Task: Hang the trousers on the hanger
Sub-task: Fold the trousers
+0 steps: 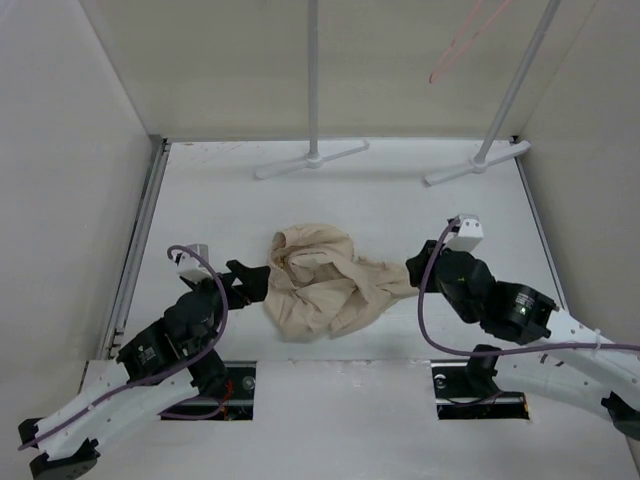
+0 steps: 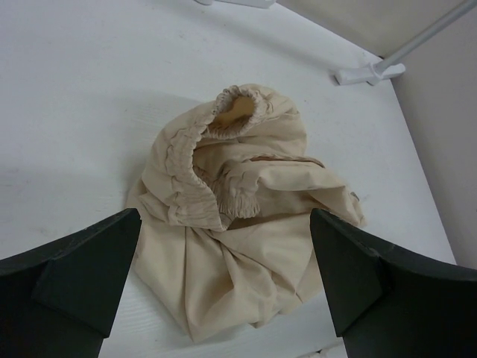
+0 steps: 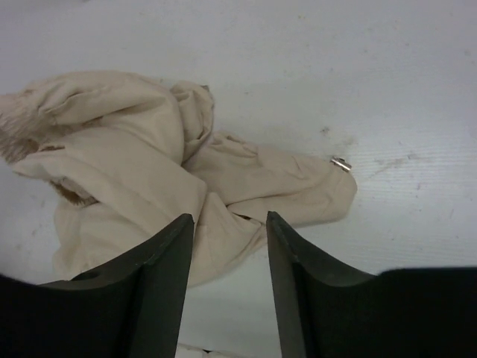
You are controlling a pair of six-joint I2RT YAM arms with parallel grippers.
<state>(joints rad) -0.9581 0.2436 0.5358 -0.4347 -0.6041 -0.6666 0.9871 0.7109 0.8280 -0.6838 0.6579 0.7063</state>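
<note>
The beige trousers (image 1: 318,283) lie crumpled in a heap on the white table, between my two grippers. Their elastic waistband (image 2: 195,168) shows in the left wrist view. The thin pink hanger (image 1: 462,38) hangs high at the back right, partly cut off by the frame's top. My left gripper (image 1: 250,278) is open at the heap's left edge; its jaws stand wide with nothing between them. My right gripper (image 1: 415,270) is partly open and closing at the heap's right end, above a fold of cloth (image 3: 223,224), holding nothing.
Two grey-white rack poles stand on flat feet at the back of the table (image 1: 312,160) (image 1: 478,160). White walls close in the table on the left, back and right. A small metal clasp (image 3: 341,164) sits on the cloth's right tip.
</note>
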